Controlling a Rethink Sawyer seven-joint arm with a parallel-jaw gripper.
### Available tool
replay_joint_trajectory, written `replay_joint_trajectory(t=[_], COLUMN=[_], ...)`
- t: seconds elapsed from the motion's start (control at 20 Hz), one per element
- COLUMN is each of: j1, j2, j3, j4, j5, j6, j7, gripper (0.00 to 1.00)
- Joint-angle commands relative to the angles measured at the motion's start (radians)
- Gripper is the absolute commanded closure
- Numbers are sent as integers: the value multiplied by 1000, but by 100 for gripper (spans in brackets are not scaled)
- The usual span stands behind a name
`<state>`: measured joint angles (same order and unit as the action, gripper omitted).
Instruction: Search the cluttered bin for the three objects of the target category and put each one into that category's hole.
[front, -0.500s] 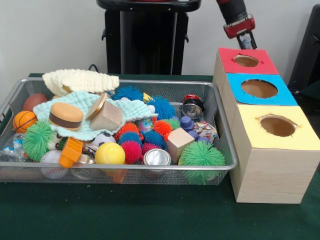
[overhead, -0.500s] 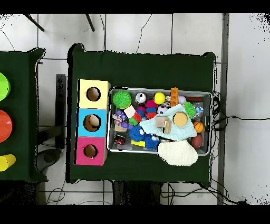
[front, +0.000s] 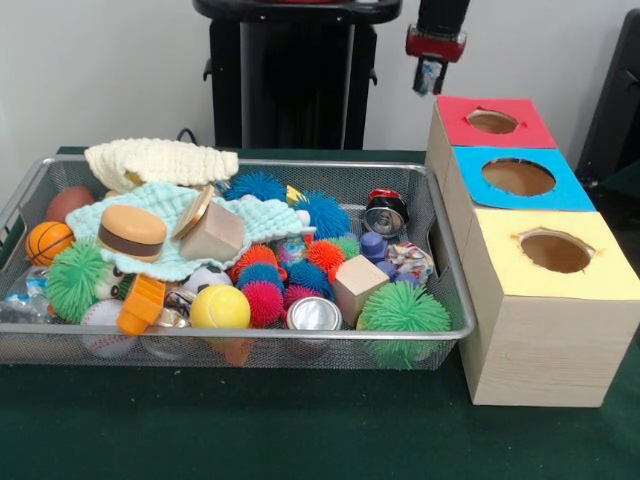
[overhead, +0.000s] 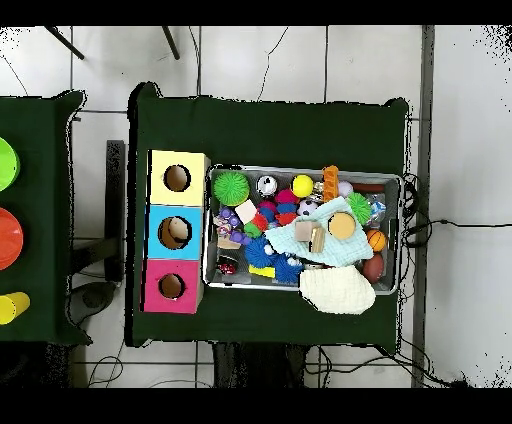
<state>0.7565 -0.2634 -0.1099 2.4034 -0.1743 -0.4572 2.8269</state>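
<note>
The cluttered bin (front: 60, 333) is a wide wire mesh tray on the green table, left of three wooden boxes; it also shows in the overhead view (overhead: 300, 170). It holds spiky balls such as a green one (front: 403, 307), cans (front: 314, 314), a wooden block (front: 357, 283), a toy burger (front: 132, 231), sports balls and cloths. The boxes have a red top (front: 520, 125), a blue top (front: 570, 190) and a yellow top (front: 610, 270), each with a round hole. My gripper (front: 430, 75) hangs high behind the bin's far right corner, just left of the red box, holding a small bluish-white, crumpled-looking thing.
The robot's black pedestal (front: 295, 80) stands behind the bin. In the overhead view a second green table at the left carries a green thing (overhead: 5, 163), a red thing (overhead: 8, 238) and a yellow thing (overhead: 10, 305). Green tablecloth lies in front of the bin.
My gripper has moved left, from behind the red box's hole to a spot past the box's left edge. Nothing in the bin has moved.
</note>
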Motion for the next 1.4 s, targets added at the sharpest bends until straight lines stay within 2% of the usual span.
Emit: replay_joint_trajectory(t=[0.05, 0.25, 0.35, 0.45, 0.85, 1.1, 1.3, 1.4], j1=[-89, -204, -258, -291, -321, -319, -226, -242], j2=[-197, -445, -531, -570, -605, -584, -614, -603], j3=[84, 176, 224, 246, 249, 259, 244, 252], j4=[-11, 98, 141, 159, 174, 162, 189, 168], j5=[-29, -66, -68, -72, -79, -83, -48, -53], j6=[151, 358, 427, 457, 466, 455, 446, 452], j7=[-10, -8, -12, -16, -6, -5, 30, 19], gripper=[100, 100, 100, 100, 100, 100, 100, 100])
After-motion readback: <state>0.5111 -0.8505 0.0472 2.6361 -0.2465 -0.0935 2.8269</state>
